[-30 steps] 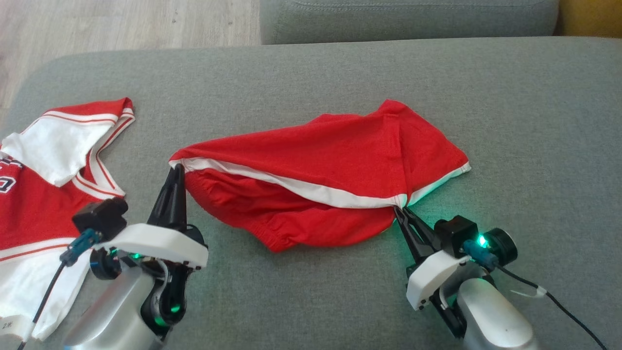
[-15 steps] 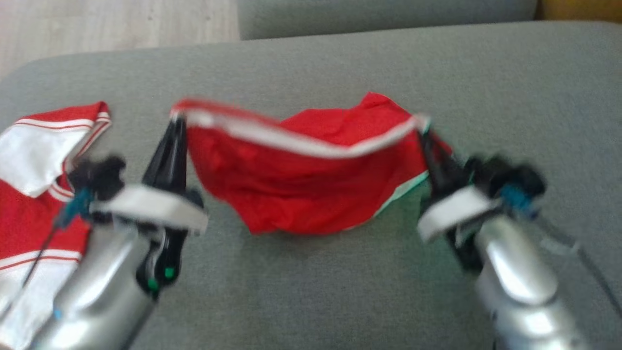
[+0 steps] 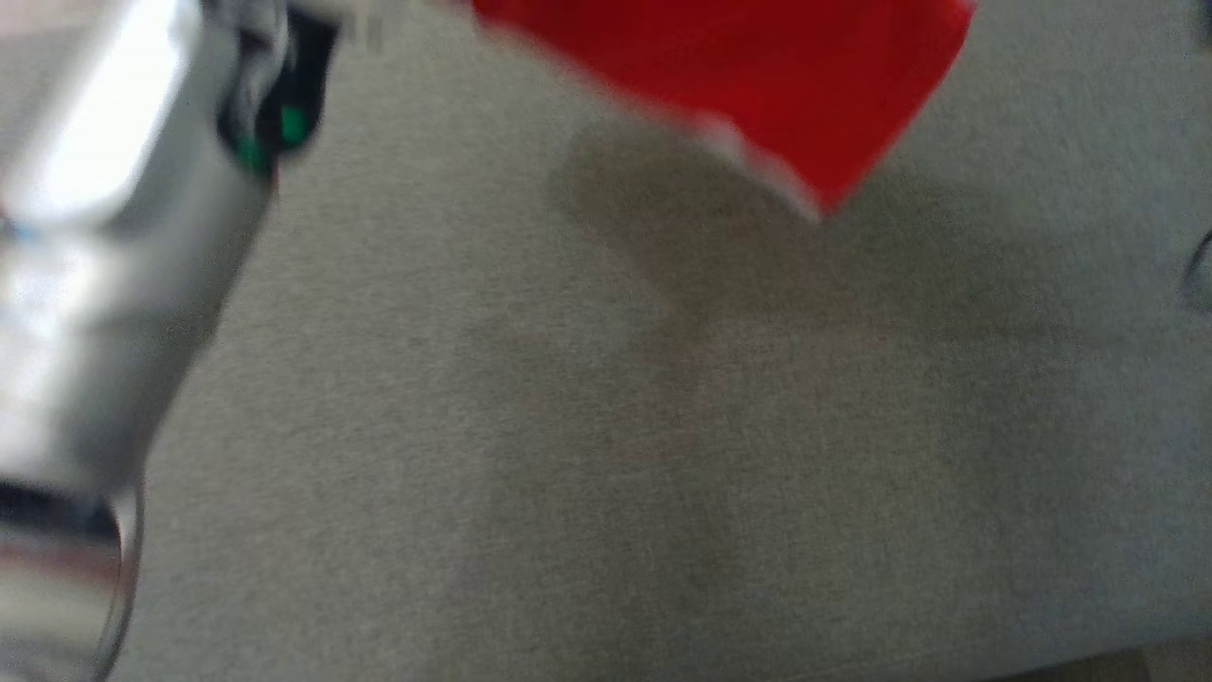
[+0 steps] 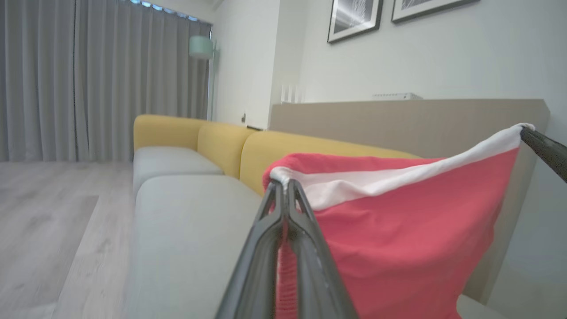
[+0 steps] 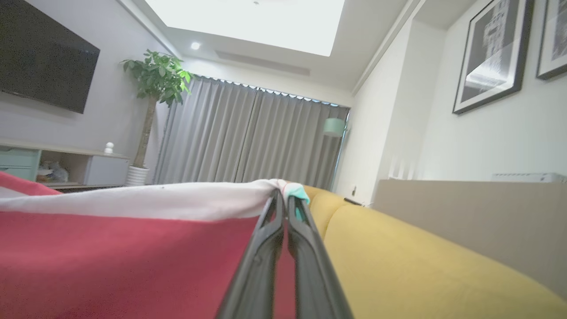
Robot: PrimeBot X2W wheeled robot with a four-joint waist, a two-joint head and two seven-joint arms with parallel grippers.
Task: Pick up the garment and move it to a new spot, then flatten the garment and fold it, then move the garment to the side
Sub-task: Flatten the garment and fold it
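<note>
Head view: garment (image 3: 757,85) hangs at top centre, off the cushion (image 3: 606,426).
Left wrist: our left gripper (image 4: 283,186) is clamped on one hem corner.
Right wrist: right gripper (image 5: 282,197) pinches the other corner, so we carry it spread.

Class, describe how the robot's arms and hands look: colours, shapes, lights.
The left forearm is rounded, glossy silver, with a black section carrying green lights. The left hand and right hand each have two long, dark grey fingers tapering to narrow tips.
</note>
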